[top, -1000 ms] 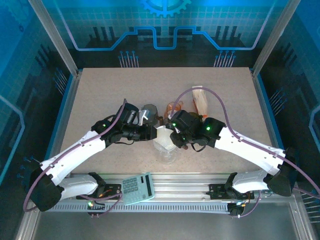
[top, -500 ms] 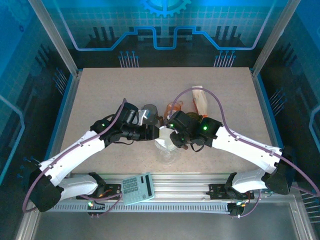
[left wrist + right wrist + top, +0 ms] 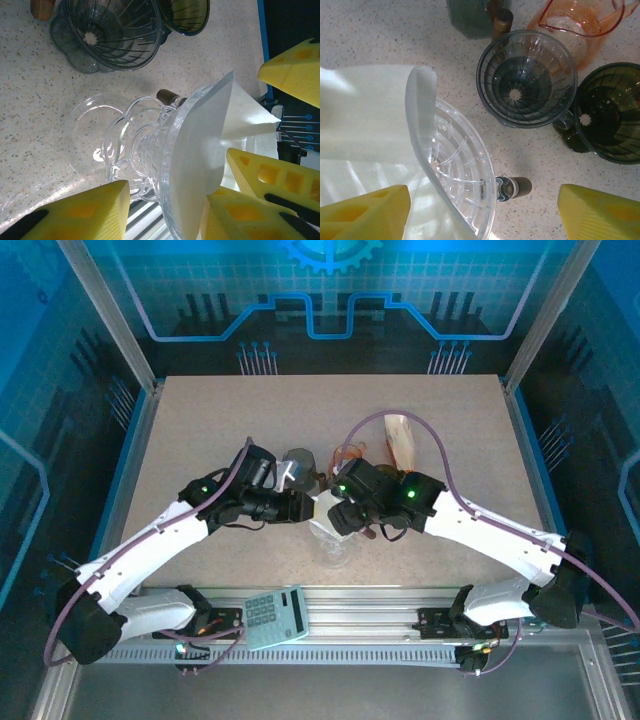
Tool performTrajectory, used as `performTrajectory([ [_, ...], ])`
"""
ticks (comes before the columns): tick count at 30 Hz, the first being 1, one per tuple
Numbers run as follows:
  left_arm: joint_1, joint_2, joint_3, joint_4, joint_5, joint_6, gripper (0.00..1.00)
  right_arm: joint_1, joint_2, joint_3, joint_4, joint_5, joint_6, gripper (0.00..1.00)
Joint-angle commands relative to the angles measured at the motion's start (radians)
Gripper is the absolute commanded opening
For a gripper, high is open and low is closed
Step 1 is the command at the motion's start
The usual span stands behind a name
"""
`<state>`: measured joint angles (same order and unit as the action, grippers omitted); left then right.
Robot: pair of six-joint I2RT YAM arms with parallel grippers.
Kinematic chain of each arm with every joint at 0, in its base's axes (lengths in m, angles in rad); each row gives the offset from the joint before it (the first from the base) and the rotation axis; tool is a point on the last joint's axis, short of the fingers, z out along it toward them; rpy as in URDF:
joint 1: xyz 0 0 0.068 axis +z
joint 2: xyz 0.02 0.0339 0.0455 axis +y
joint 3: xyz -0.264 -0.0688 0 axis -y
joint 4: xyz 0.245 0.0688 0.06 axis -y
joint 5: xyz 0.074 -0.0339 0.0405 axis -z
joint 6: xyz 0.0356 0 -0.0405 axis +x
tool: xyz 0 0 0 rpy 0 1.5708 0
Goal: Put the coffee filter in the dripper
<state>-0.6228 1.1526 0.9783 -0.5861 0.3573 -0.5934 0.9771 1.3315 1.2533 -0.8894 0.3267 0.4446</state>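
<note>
Plainly, coffee filter (image 3: 200, 145) sits between left tool (image 3: 165, 202) fingers

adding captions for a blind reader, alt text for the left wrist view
A white coffee filter sits at the mouth of a clear dripper, between the left gripper's yellow fingers. Two dark drippers stand beyond on the speckled table.

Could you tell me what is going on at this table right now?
Both arms are working over the clear dripper near the middle of the table. The white paper filter sits at its mouth but is not seated, with one corner poking past the rim. The right gripper stands wide open above the dripper. The left gripper has its fingers on either side of the rim and filter; whether they pinch is unclear. A grey dripper and an orange pitcher stand behind.
</note>
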Motion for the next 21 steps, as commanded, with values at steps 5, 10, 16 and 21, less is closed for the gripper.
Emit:
performTrajectory([
  [5, 0.006, 0.002, 0.001, 0.017, 0.018, 0.001, 0.38, 0.018, -0.071, 0.032, -0.013, 0.007, -0.018, 0.75],
  [10, 0.006, 0.005, -0.006, 0.029, 0.019, -0.004, 0.34, 0.066, -0.100, 0.033, 0.034, -0.017, -0.063, 0.65],
  [16, 0.007, 0.009, -0.012, 0.038, 0.020, -0.007, 0.33, 0.110, -0.063, 0.058, 0.039, -0.112, -0.119, 0.57],
  [21, 0.008, 0.009, -0.015, 0.043, 0.022, -0.010, 0.33, 0.124, 0.000, 0.075, 0.019, -0.133, -0.133, 0.54],
])
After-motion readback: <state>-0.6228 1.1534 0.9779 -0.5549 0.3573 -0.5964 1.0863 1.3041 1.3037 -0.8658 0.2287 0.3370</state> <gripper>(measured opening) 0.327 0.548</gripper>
